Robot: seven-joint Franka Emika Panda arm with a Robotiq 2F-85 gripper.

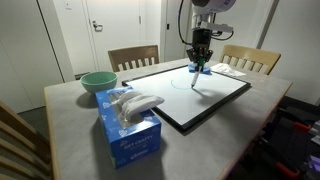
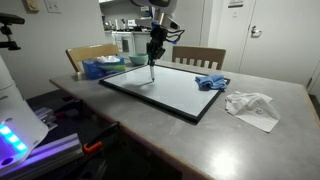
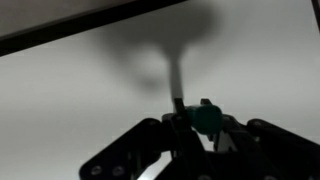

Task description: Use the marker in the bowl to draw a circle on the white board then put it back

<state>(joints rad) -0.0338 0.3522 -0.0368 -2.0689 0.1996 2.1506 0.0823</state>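
Tissue box (image 1: 130, 128): blue, nearest item, sits at near corner of table (image 1: 70, 140). White tissue bunched up out of the top.
Bowl (image 1: 98, 82): teal, upright, just behind the tissue box, close to the table edge. Well apart from the gripper.
White board (image 1: 215, 98): lies flat on mid table, thin black frame, one corner aimed at the near table edge. Seen in both exterior views (image 2: 175, 95). A curved blue ink line is on it.
Marker (image 1: 197, 78): not in the bowl. Held by the gripper over the far part of the board, approx upright w/ slight tilt, tip down at the board surface. Whether the tip actually touches, can't tell. Thin white stick in an exterior view (image 2: 152, 68). In wrist view a teal-green part (image 3: 205, 117) sits between the fingers, dark tip sticking out toward the board, w/ a blurry shadow (image 3: 160, 55) past it.
Gripper (image 1: 201, 64): hangs over the board pointing down, fingers drawn in tight on the marker, no gap visible. Same grip in wrist view (image 3: 195, 128) and in an exterior view (image 2: 154, 50).
Blue cloth (image 2: 212, 82): crumpled, lying at the board's edge near one of its corners.
Paper (image 2: 250, 103): white, crumpled, on bare table just off the board, beside the cloth, toward a table edge.
Chairs (image 1: 133, 57): two wooden ones, pushed up to the far table edge.
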